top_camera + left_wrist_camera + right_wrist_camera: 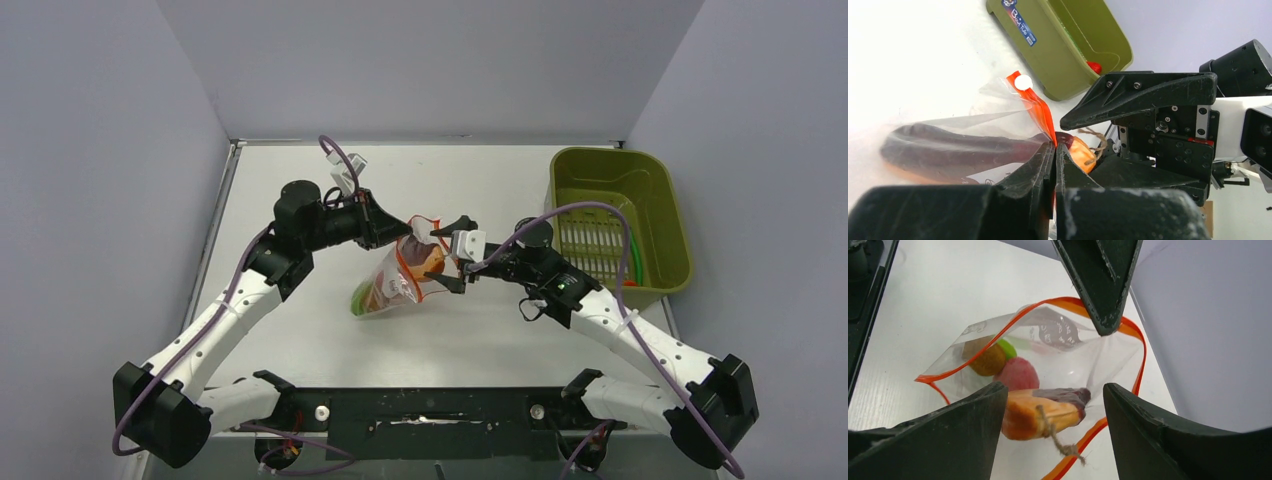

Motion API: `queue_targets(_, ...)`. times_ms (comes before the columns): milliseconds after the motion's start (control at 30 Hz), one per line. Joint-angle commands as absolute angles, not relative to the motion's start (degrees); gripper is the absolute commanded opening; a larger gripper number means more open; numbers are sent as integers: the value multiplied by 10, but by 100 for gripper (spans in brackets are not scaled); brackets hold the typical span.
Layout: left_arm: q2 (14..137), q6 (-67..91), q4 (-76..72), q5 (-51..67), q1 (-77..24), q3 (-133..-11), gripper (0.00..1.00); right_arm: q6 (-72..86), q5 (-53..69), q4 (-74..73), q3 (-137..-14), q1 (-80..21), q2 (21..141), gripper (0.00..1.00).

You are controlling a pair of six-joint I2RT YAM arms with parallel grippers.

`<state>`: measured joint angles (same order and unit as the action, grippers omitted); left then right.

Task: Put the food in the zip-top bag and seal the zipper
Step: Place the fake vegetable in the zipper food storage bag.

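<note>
The clear zip-top bag [393,282] hangs open over the table with its red-orange zipper [1135,347] spread wide. My left gripper [1055,145] is shut on the zipper strip [1040,110] and holds the mouth up; it also shows in the top view [397,229]. My right gripper [1055,390] is open at the mouth, in the top view [455,256] just right of the bag. An orange-brown steak slab [1040,412] with a string lies between its fingers, against the left one. A pink ball [1018,374], a green slice [1008,347] and a brown piece [988,360] lie deeper inside.
The olive-green tub [665,215] stands at the right back of the table, with a red bit [1094,66] in its corner. Grey walls close in the table on three sides. The arm bases sit at the near edge.
</note>
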<state>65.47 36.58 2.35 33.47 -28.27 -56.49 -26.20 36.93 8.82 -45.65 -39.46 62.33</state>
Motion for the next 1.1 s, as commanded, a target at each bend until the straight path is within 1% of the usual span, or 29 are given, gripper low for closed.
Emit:
queue_targets(0,637,373,-26,346,-273,-569,0,-290,335,32,-467,-398,607,70)
queue_targets(167,639,383,-39,355,-266,-560,0,-305,354,8,-492,-399,627,67)
queue_targets(300,640,383,-37,353,-260,-556,0,-291,348,-18,-510,-403,641,68)
queue_targets(433,634,373,-42,331,-253,-541,0,-155,268,-55,-571,-422,639,68)
queue_targets(533,634,377,-44,312,-240,-535,0,6,181,-61,-598,-428,628,67)
queue_targets(567,633,383,-46,304,-235,-535,0,85,143,-70,-607,-428,626,65)
queue_targets(700,623,387,-78,272,-220,-528,0,244,85,-142,-642,-428,631,56)
queue_targets(833,613,365,-80,199,-205,-536,0,340,67,-156,-651,-429,635,48)
queue_targets(933,616,323,-61,145,-206,-555,0,384,60,-147,-645,-430,642,47)
queue_targets(1067,627,282,-51,123,-210,-560,0,407,62,-139,-641,-429,669,47)
